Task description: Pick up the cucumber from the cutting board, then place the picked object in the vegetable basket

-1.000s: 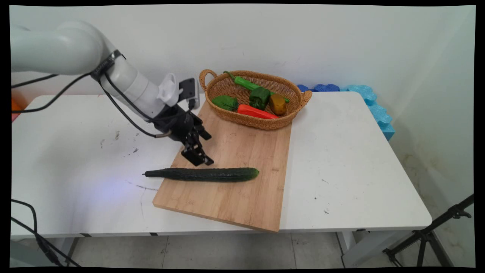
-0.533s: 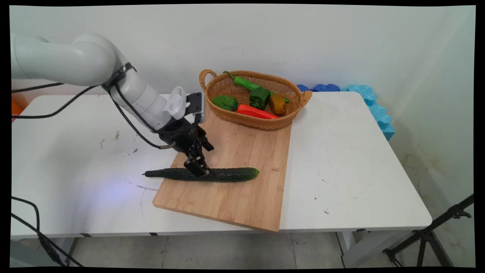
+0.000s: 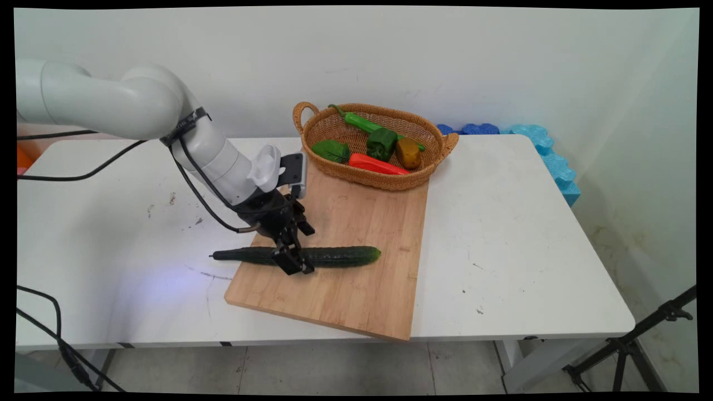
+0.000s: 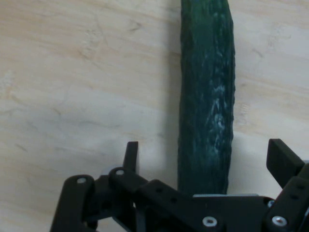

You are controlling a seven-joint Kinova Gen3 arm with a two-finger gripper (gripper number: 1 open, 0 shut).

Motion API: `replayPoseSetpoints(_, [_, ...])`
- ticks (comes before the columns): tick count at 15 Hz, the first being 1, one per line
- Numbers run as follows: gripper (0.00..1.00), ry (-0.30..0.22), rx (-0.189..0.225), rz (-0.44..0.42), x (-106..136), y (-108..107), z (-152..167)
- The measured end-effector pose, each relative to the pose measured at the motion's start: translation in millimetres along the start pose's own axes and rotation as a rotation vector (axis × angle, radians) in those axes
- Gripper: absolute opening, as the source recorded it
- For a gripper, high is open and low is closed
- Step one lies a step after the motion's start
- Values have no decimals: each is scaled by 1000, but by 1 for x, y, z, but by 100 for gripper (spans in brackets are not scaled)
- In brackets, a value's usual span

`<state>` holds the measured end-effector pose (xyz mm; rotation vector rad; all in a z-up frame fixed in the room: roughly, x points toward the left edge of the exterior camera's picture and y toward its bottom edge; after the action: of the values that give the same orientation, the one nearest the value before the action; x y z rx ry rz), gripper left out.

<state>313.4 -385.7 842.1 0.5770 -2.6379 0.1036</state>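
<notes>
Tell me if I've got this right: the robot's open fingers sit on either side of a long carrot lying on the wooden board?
Not quite. It is a dark green cucumber, not a carrot; the hand view shows it clearly. The rest holds: the gripper is open, one of the fingers on each side of it, and it lies on the wooden board.

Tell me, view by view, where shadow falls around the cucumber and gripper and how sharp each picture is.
Main view: sharp throughout; the gripper hides the cucumber's middle, and only faint shadow shows on the cutting board. Hand view: the cucumber casts a soft shadow along its left side on the board; its skin and the wood grain are slightly soft; the open fingers straddle it.
</notes>
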Motion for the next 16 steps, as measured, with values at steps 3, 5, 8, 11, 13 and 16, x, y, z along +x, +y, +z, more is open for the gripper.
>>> replayPoseSetpoints(3, [100, -9, -3, 9, -1, 2, 3])
replayPoseSetpoints(5, [0, -13, -3, 13, -1, 3, 5])
replayPoseSetpoints(8, [0, -19, -5, 25, -2, 5, 7])
replayPoseSetpoints(11, [0, -22, -3, 35, -3, 6, 6])
replayPoseSetpoints(13, [0, -22, 0, 41, -3, 6, 5])
replayPoseSetpoints(16, [0, -17, 11, 45, 0, 5, 1])
